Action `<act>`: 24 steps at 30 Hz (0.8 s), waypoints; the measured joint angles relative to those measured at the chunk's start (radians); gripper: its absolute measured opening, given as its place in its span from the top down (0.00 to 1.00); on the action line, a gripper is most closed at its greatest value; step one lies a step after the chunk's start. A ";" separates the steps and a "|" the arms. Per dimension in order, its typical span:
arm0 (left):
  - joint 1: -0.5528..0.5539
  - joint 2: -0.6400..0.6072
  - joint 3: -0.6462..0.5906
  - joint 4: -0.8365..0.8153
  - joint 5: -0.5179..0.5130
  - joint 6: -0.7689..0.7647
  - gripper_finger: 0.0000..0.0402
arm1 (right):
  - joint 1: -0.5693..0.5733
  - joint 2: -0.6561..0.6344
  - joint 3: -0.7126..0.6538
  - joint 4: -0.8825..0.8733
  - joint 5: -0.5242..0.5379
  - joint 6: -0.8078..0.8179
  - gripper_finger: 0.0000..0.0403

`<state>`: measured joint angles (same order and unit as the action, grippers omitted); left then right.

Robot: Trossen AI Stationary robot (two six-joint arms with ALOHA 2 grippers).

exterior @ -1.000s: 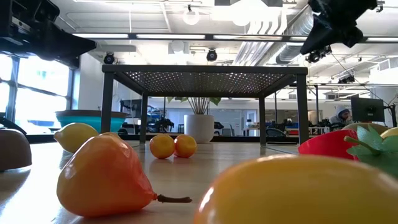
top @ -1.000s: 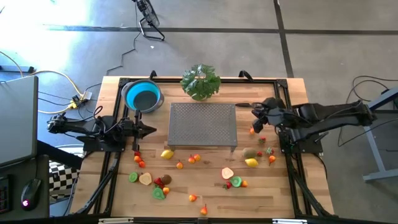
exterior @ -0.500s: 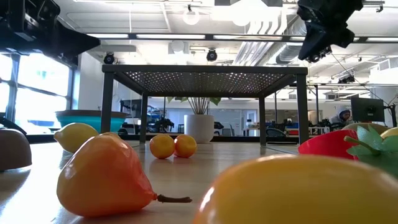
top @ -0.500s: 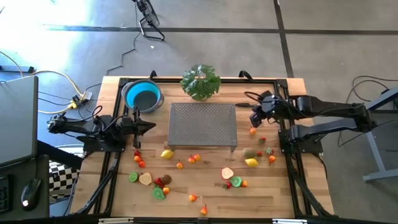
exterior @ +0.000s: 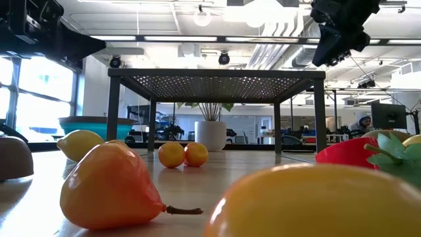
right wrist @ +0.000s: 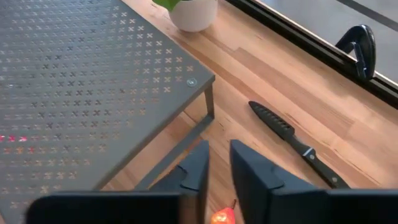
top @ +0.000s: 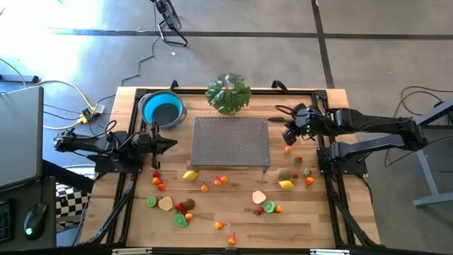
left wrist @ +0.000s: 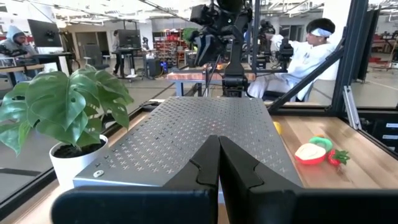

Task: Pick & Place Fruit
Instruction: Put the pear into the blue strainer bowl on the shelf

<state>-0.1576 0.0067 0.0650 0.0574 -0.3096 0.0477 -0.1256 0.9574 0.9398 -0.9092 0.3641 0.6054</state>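
While scattered over the near half of the table [top: 212, 212], fruit [top: 190, 176] lies loose in clusters: lemon, orange pieces and green slices toward the left, kiwi, lemon [top: 286, 185] and strawberry bits toward the right, none held. One small orange piece [top: 287, 149] sits beside the right end of the rack [top: 231, 142], just below the right gripper [top: 289, 132]; seen again between that gripper's fingers [right wrist: 252, 177] in the right wrist view, untouched. Right gripper raised above the table, fingers slightly apart, gripping nothing. Knife [top: 277, 119] flat on the wood near it, by the rack's far right corner. Left gripper [top: 172, 147] closed and empty, parked at the rack's left edge. Blue bowl [top: 163, 109] at the far left corner, holding no fruit; plant [top: 228, 93] behind the rack.
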 joint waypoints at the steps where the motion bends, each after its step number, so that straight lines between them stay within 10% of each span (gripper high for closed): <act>1: 0.000 0.000 0.000 0.000 0.000 0.000 1.00 | -0.002 0.008 0.000 0.000 0.001 0.003 0.79; 14: 0.000 0.000 0.000 0.000 0.000 0.000 1.00 | -0.002 0.087 0.000 -0.095 0.073 0.158 0.29; 24: 0.000 0.000 0.000 -0.003 0.000 0.000 1.00 | 0.001 0.096 0.000 -0.112 0.060 0.140 0.18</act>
<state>-0.1574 0.0067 0.0650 0.0542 -0.3092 0.0475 -0.1246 1.0534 0.9398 -1.0210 0.4240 0.7450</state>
